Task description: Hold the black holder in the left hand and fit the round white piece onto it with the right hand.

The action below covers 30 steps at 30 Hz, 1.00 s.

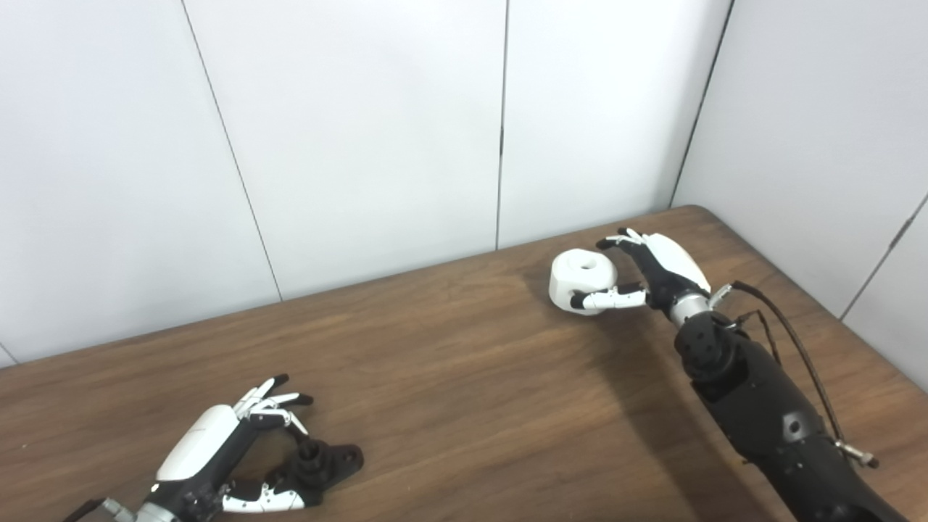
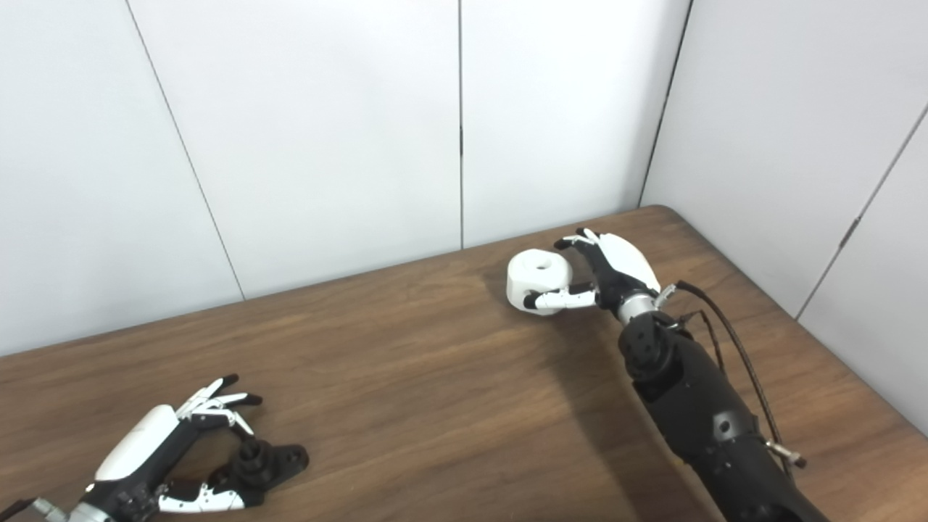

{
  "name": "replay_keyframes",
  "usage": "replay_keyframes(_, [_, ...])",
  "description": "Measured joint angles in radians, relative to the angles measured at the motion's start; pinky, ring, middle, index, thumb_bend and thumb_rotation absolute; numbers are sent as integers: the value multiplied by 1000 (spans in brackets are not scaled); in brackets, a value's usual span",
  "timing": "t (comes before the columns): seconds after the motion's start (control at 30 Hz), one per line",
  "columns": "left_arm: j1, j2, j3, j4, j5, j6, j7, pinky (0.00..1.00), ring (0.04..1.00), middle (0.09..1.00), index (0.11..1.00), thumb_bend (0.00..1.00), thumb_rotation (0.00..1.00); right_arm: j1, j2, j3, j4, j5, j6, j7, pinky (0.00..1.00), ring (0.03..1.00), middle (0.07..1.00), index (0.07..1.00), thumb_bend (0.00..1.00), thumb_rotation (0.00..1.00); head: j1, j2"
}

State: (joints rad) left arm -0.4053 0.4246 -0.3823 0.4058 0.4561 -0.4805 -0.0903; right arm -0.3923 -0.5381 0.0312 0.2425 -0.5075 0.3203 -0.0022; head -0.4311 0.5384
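Black holder (image 1: pixel 322 464) on brown wooden table (image 1: pixel 464 377), white panelled walls (image 1: pixel 362 130)

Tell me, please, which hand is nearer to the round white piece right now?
The right hand: its fingers wrap the round white piece at the table's far right. The left hand is far away at the near left, by the black holder.

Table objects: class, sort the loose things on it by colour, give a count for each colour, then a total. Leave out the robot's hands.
Black: 1, the black holder beside the left hand.
White: 1, the round white piece at the right hand.
Total: 2
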Motion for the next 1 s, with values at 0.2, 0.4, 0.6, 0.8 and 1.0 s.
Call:
replay_keyframes(0.2, [14,1,12,-20,0,1,-9,1000,999,846,483,521,44,-2,7,7,20,-4,3,-4,1000,1000,952,739,888,418,8,3])
replay_keyframes(0.4, [29,6,31,-42,-1,9,-31,1000,1000,844,483,521,43,-12,9,30,74,-24,-24,-37,1000,1000,909,628,815,357,11,9])
replay_keyframes(0.6, [46,8,52,-70,-7,26,-58,1000,1000,844,483,521,43,-32,21,32,119,-28,-68,-97,1000,1000,856,538,722,314,15,11])
replay_keyframes(0.8, [47,8,60,-70,-23,31,-81,1000,1000,845,483,521,44,-38,42,43,139,-36,-110,-153,1000,1000,834,495,551,181,17,9])
replay_keyframes(1.0, [48,8,64,-70,-23,32,-83,1000,1000,846,483,521,43,-39,42,38,152,-30,-131,-180,1000,1000,834,487,515,158,18,8])
